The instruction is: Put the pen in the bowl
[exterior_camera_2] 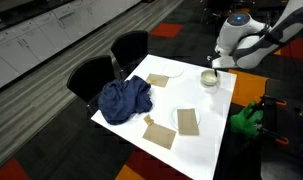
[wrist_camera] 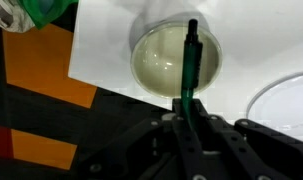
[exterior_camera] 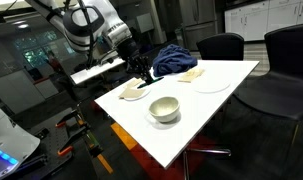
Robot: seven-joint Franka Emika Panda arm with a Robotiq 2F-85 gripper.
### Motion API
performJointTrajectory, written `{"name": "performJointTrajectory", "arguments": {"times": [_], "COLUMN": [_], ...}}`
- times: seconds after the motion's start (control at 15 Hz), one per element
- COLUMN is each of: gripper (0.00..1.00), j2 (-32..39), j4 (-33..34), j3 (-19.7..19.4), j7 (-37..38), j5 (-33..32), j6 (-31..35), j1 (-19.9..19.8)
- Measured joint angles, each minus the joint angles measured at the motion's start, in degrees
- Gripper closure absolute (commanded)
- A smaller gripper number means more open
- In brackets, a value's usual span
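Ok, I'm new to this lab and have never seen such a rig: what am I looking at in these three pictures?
It is a robot arm working at a white table. Two pictures come from cameras standing in the room; the third comes from a camera on the wrist, looking down past the end effector. That end effector is shut on a thin dark pen, above a round cream vessel; that is the deep bowl. Also on the table: a shallow dish, a flat plate and a crumpled blue cloth.
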Motion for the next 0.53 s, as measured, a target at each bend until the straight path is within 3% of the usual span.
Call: {"name": "performJointTrajectory", "arguments": {"times": [0.53], "gripper": [0.97], "j2": [1.2], "j4": [-1.2], "j3": [-1.6], "j7": [0.0], "j5": [0.1], "j6": [2.9], "j1": [-0.1]}}
